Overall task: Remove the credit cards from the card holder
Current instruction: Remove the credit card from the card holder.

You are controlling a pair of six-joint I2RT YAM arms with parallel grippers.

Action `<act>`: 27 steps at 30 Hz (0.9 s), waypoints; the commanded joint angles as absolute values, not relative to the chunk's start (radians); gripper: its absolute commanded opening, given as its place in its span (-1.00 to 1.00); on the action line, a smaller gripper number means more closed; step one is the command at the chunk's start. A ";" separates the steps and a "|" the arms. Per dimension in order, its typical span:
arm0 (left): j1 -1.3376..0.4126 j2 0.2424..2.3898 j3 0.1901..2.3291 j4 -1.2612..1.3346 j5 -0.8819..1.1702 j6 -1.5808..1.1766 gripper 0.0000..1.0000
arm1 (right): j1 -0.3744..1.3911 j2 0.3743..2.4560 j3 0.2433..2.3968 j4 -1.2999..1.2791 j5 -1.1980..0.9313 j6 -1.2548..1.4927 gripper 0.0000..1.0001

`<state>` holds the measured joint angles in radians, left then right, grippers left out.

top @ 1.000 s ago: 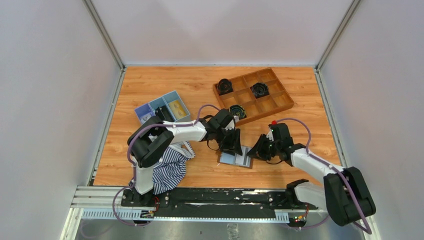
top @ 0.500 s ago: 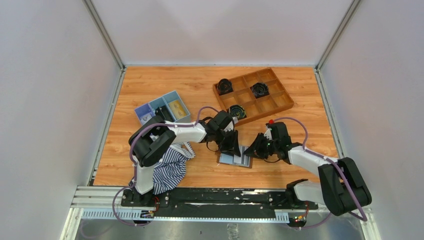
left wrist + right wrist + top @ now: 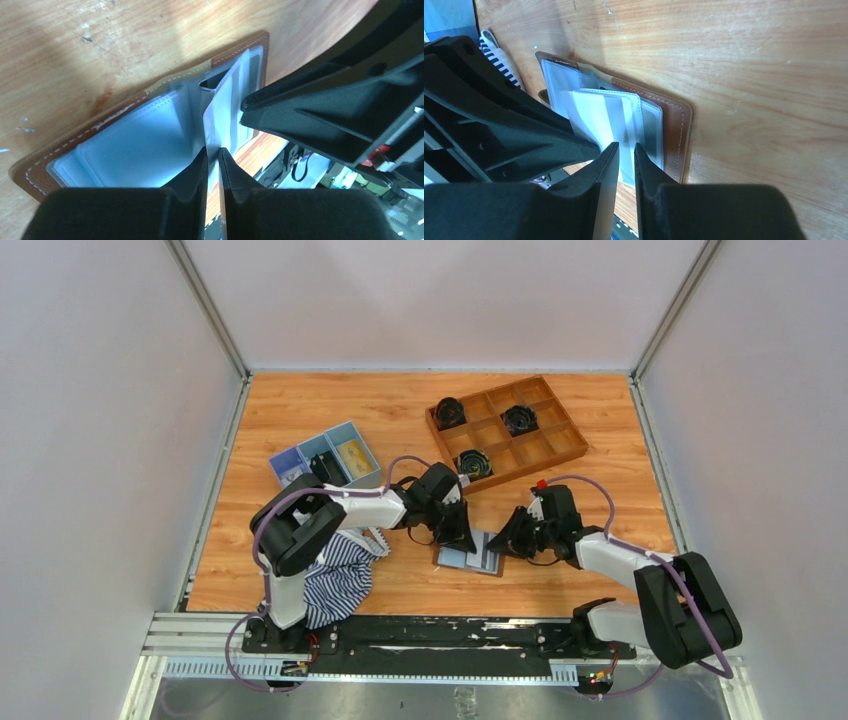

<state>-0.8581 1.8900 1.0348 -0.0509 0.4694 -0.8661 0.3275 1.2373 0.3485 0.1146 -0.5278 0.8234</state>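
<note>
Top external view, nearest the bases: a striped cloth (image 3: 340, 578) lies beside the left arm. Just beyond it, the card holder (image 3: 468, 561) lies open on the table (image 3: 300, 400), brown cover down. The left gripper (image 3: 463, 536) pinches one of its pale sleeves (image 3: 220, 110) upright. The right gripper (image 3: 507, 538), fingers almost together, has a sleeve edge in the slit. Farther back sit a blue tray (image 3: 322, 448) and a wooden tray (image 3: 545, 445) holding black round things (image 3: 519, 419).
</note>
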 commanded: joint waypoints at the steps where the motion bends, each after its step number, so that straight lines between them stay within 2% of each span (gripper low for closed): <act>1: -0.851 1.838 0.994 -0.013 0.485 -0.906 -0.79 | 0.337 1.249 0.318 0.080 -0.500 0.817 -0.56; 4: -0.851 1.820 0.991 -0.012 0.478 -0.916 -0.79 | 0.338 1.247 0.322 0.076 -0.499 0.815 -0.56; 8: -0.851 1.823 0.995 -0.012 0.489 -0.909 -0.52 | 0.338 1.251 0.324 0.075 -0.498 0.814 -0.56; 10: -0.851 1.830 0.996 -0.012 0.497 -0.905 -0.48 | 0.337 1.251 0.325 0.075 -0.498 0.814 -0.57; 16: -0.851 1.826 0.990 -0.012 0.494 -0.900 -1.00 | 0.338 1.252 0.323 0.074 -0.495 0.814 -0.57; 27: -0.814 1.798 0.963 -0.059 0.488 -0.859 -1.00 | 0.337 1.288 0.320 0.077 -0.494 0.804 -0.58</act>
